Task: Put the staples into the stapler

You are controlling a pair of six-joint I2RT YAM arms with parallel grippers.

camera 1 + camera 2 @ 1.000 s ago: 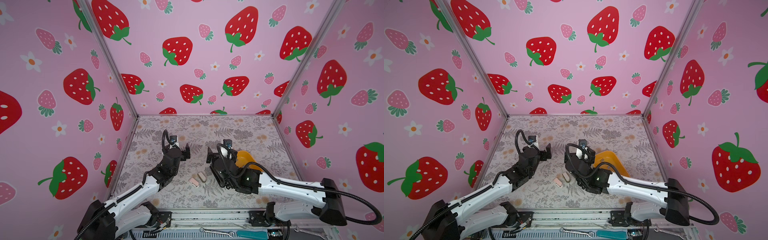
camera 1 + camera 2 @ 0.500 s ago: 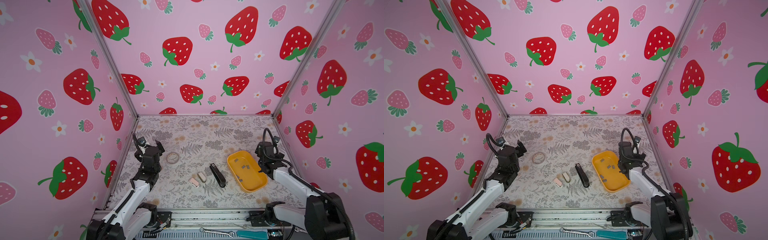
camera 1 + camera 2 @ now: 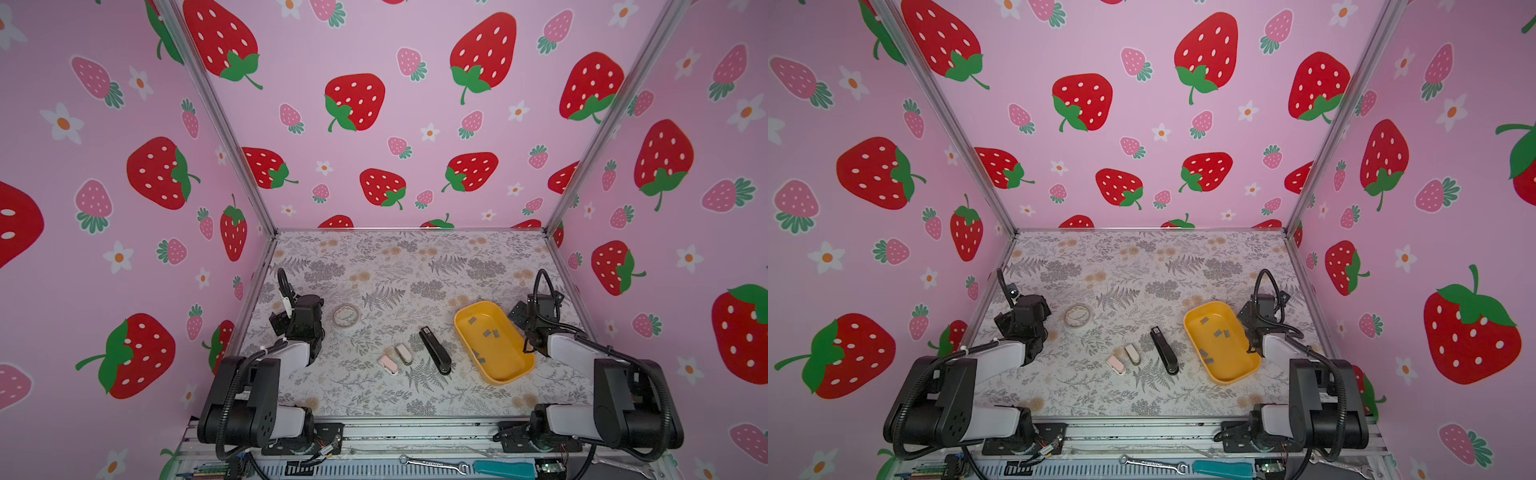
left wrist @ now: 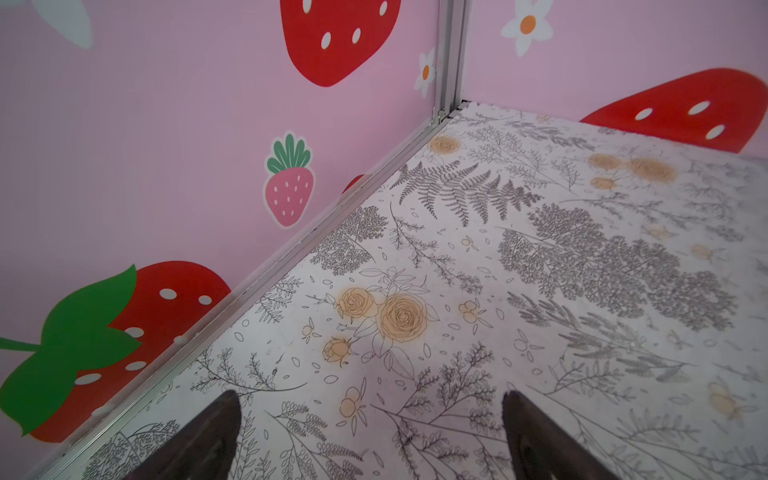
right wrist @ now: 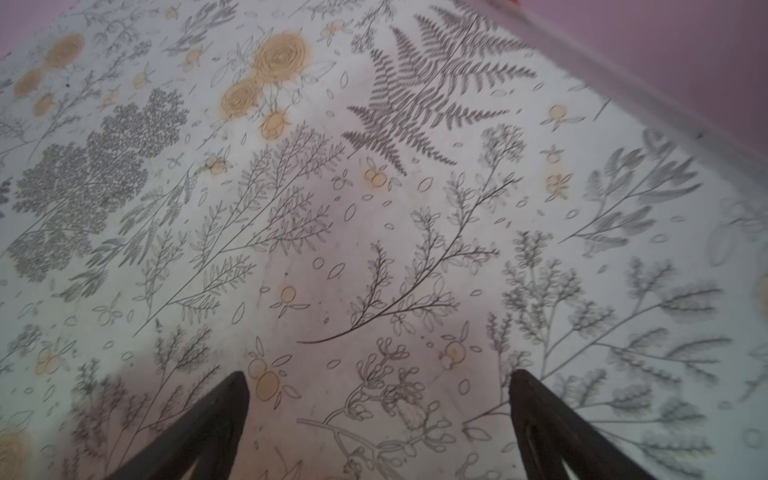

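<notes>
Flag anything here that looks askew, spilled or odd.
Nothing is spilled or damaged. The small grey metal staple strips lie scattered at mixed angles inside the yellow plastic tray; the long black stapler lies slanted beside it.

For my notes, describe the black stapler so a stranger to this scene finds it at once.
Find the yellow tray on the right half of the floral table. Lying just left of it is the black stapler. It is long, slim and dark, unlike the stubby pink item and beige item further left.
</notes>
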